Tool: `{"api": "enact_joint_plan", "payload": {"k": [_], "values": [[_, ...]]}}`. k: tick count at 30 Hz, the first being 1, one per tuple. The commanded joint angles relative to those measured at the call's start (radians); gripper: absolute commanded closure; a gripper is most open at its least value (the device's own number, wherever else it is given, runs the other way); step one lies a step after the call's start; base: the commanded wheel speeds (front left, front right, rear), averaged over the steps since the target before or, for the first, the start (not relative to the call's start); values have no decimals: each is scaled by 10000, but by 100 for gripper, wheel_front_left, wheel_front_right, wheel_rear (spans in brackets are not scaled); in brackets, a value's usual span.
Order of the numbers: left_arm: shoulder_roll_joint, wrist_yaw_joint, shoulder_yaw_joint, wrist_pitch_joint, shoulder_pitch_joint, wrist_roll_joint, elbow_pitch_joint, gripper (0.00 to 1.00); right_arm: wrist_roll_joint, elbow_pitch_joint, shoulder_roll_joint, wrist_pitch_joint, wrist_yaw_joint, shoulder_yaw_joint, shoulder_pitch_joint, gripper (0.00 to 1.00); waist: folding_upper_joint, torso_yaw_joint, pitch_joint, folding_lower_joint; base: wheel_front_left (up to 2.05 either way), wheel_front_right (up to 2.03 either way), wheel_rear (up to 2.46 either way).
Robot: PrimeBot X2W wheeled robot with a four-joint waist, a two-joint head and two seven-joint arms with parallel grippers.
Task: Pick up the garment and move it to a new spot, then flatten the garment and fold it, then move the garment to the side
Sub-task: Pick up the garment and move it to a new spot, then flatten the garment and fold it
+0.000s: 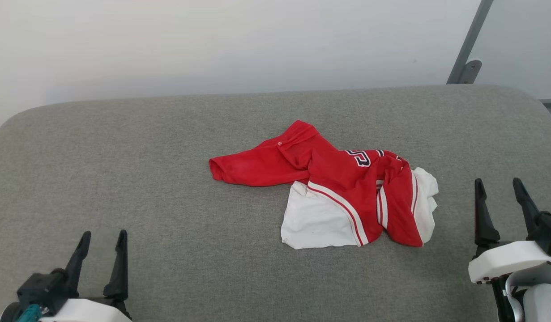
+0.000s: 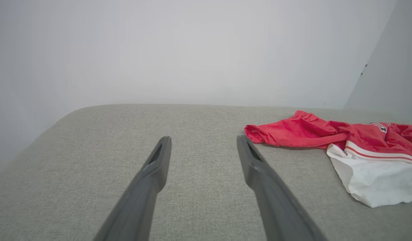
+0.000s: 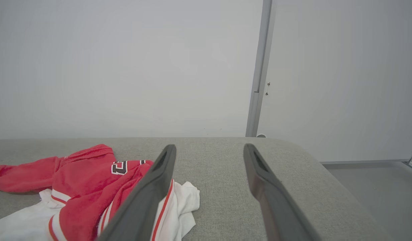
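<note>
Head view: at the lower left, the left pincer (image 1: 104, 233) hovers over the grey fabric surface (image 1: 168, 147), its two dark fingers spread wide with nothing between them. Further right, a little past the middle of the surface, the garment (image 1: 342, 179) lies crumpled in a heap. A red part stretches out to the left, a white sleeve with red-and-white stripe trim spreads toward the near edge, a bit of black, white-outlined lettering shows on top, and more white cloth bunches at the right end. Neither pincer touches it. At the lower right, the right pincer (image 1: 498, 181) is just as wide and empty, fingers pointing away from the robot, and it sits nearer the garment than the left one does. A pale wall (image 1: 212, 44) runs behind the surface, and a grey post (image 1: 470, 44) slants up at the upper right. In the left wrist view, the left pincer (image 2: 203, 138) parts over bare fabric, and the garment (image 2: 359, 137) lies to its right, the red end near the right fingertip but apart from it. In the right wrist view, the garment (image 3: 82, 170) lies at the left, and the left finger of the right pincer (image 3: 209, 146) crosses in front of its red and white folds. The post (image 3: 259, 67) rises beyond the far edge.
</note>
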Motion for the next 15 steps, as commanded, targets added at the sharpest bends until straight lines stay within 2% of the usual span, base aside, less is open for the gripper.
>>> {"api": "enact_joint_plan", "payload": {"k": [1,5,15], "values": [[-170,-143,210,-50,101,320,33,0,87,-11,42,53,-7,60,141,0,-1,-41,25,0,0,0,0],[-465,-283,488,-51,55,685,125,0,77,-23,65,92,-7,97,123,0,-1,-91,68,0,0,0,0],[-750,-393,748,-50,-134,1106,4,0,66,-3,104,155,-7,232,77,0,-1,-148,64,0,0,0,0]]}}
